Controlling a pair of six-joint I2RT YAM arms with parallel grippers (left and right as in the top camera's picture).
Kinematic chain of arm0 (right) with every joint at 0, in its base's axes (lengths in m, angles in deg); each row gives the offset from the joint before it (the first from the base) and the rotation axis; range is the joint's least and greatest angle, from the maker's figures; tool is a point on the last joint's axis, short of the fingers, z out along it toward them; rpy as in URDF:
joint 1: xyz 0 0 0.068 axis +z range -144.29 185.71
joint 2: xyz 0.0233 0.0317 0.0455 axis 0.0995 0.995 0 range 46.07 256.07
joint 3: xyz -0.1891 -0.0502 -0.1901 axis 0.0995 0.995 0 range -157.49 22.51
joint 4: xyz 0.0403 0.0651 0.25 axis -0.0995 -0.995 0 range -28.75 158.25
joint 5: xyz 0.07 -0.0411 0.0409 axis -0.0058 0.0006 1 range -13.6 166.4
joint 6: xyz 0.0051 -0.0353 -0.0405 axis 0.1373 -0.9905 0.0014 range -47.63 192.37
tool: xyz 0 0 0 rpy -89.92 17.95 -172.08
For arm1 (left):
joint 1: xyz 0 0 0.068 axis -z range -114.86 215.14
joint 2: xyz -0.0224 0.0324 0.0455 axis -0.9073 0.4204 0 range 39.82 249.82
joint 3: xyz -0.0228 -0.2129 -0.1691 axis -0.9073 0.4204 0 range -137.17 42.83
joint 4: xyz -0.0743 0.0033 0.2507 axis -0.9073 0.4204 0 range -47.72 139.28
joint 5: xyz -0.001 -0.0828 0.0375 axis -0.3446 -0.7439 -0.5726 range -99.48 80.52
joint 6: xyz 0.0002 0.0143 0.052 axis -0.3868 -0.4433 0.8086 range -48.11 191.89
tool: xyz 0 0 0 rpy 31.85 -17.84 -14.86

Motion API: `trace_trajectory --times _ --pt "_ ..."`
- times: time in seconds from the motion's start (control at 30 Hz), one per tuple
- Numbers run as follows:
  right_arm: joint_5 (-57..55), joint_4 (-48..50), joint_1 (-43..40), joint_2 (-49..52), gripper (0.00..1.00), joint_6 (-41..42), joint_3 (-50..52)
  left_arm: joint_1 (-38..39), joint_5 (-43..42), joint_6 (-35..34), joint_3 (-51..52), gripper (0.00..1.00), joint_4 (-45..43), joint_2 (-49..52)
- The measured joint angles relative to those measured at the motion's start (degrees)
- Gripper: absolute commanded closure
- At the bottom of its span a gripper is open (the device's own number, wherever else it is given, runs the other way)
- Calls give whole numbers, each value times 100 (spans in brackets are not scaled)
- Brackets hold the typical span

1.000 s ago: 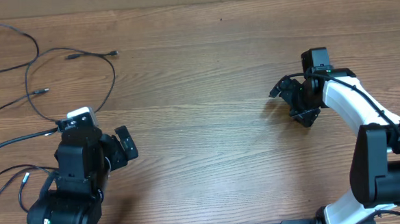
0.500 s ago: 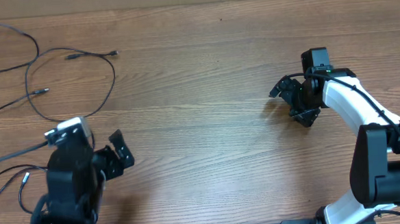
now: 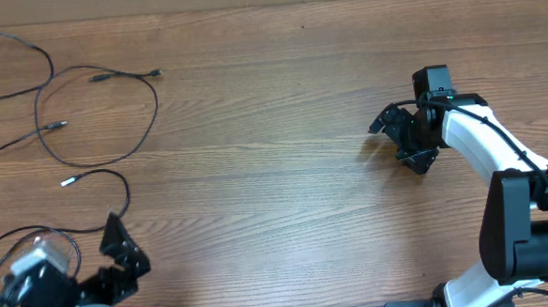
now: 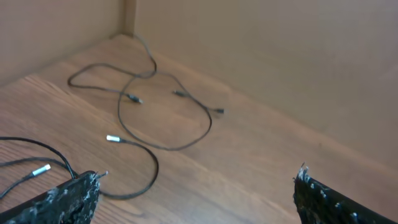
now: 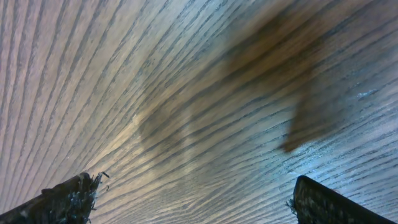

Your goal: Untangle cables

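Overhead: my left end effector (image 3: 122,251), fingers apart, has withdrawn to seven o'clock, baring a white-tipped cable (image 3: 68,181); untangling seems nearly done.

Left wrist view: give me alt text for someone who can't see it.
Several thin black cables lie in loose loops on a wooden table, reaching toward a far corner with plain tan walls. The left claw frames the bottom edge, wide open and empty.
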Motion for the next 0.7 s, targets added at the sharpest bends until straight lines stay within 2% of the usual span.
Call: trace_trajectory --times 0.27,0.47,0.57,0.7 --pt "0 -2 0 0 0 -2 0 -35 15 -2 0 0 297 -400" --pt "0 -4 -2 -33 0 0 2 -35 17 -2 0 1 1209 -404" --pt "2 -2 0 -240 0 0 2 -35 22 -15 4 0 1639 -404" --pt "2 -2 0 -848 0 0 4 -35 33 -20 4 0 1685 -404"
